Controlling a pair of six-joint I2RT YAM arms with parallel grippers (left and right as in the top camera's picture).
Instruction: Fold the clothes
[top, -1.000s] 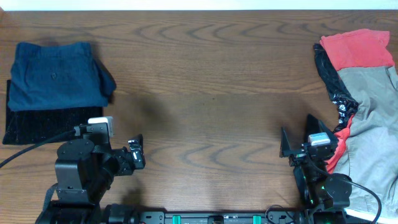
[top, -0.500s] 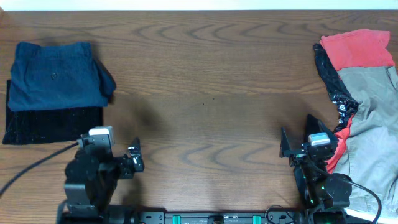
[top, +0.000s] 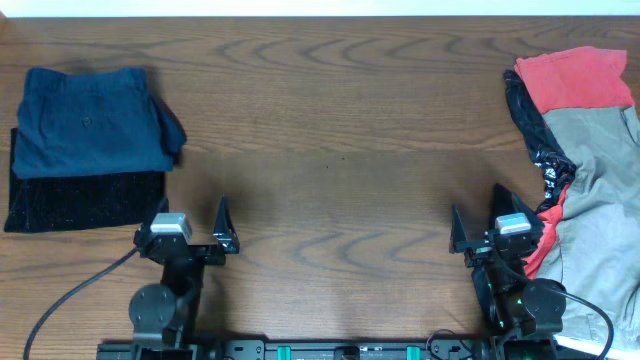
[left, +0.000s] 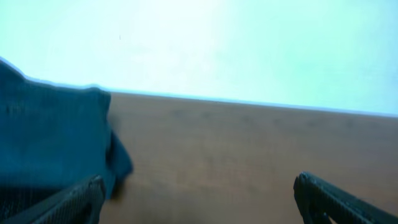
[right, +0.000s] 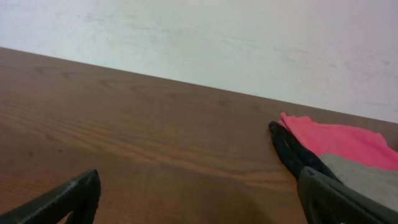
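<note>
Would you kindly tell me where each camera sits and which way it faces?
Overhead: above the table, looking straight down; left tool and right tool show.
Left wrist: on the left arm, low, facing the far wall; own fingers show.
Right wrist: likewise on the right arm; own fingers show.
Shared: blue garment, overhead and left wrist; red garment, overhead and right wrist.

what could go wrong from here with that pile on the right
The grey garment, black garment and red garment overlap in one heap, so the open right gripper may drag several out together. The heap runs past the overhead view's right edge; part may be hard to reach. The open left gripper sits near the folded blue garment and could nudge it.
</note>
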